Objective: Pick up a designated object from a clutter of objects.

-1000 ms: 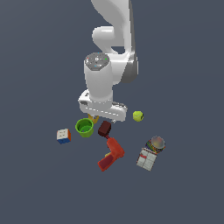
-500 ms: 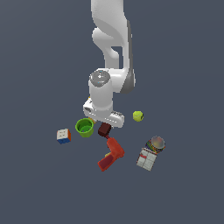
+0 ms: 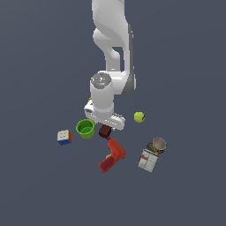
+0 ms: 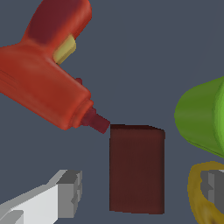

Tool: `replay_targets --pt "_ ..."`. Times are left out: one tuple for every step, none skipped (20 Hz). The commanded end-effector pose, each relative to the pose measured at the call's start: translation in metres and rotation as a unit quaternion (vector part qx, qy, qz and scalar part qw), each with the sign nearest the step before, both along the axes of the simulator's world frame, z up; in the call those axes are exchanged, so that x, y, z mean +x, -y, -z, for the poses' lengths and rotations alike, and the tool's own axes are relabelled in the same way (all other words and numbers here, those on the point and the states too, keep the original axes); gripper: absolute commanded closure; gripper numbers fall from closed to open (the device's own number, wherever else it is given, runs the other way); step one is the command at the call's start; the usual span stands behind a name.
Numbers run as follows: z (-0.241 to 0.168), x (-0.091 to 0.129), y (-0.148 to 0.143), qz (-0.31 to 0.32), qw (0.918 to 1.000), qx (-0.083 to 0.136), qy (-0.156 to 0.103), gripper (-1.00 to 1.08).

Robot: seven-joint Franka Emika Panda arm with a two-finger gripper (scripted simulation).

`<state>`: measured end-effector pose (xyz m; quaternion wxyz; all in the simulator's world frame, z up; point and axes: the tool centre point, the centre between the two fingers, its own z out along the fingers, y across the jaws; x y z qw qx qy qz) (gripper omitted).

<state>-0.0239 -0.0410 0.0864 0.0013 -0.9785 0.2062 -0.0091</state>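
Observation:
The designated object, a dark maroon block (image 3: 105, 131) (image 4: 136, 168), lies in the clutter between the green cup (image 3: 85, 128) (image 4: 203, 116) and the red drill (image 3: 112, 155) (image 4: 46, 83). The drill's tip almost touches one of the block's corners. My gripper (image 3: 106, 125) (image 4: 142, 186) hangs low right over the block and is open. One grey finger (image 4: 70, 189) stands on one side of the block, the other finger (image 4: 214, 183) far off on the cup side. Neither finger touches the block.
A multicoloured cube (image 3: 64, 137) sits at the exterior view's left of the cup. A yellow-green ball (image 3: 139, 117), a round can (image 3: 157, 145) and a white box (image 3: 148, 160) lie to the exterior view's right. A yellow item (image 4: 199, 194) shows behind one finger.
The arm has come down and the hand has sunk closer to the maroon block. The objects have not moved.

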Motion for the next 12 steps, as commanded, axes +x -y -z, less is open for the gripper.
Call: replay_targets --pt "0.003 -0.001 0.000 0.000 1.0000 0.000 -0.001 -0.92" --pt "0.005 -0.001 0.000 0.000 1.0000 0.000 -0.001 -0.92" --pt "0.008 -0.001 0.000 0.000 1.0000 0.000 -0.001 -0.92" --pt "0.011 -0.002 0.000 0.001 1.0000 0.000 -0.002 -0.92" --pt "0.015 -0.002 0.000 0.001 1.0000 0.000 -0.003 -0.92" --pt "0.019 -0.003 0.000 0.001 1.0000 0.000 -0.003 -0.92" --pt "0.025 -0.004 0.000 0.001 1.0000 0.000 -0.004 -0.92" --pt "0.030 -0.005 0.000 0.001 1.0000 0.000 -0.005 -0.92" --pt "0.036 -0.005 0.000 0.001 1.0000 0.000 -0.006 -0.92" --pt "0.041 -0.006 0.000 0.002 1.0000 0.000 -0.006 -0.92" --pt "0.045 -0.007 0.000 0.002 1.0000 0.000 -0.007 -0.92" --pt "0.049 -0.007 0.000 0.002 1.0000 0.000 -0.008 -0.92"
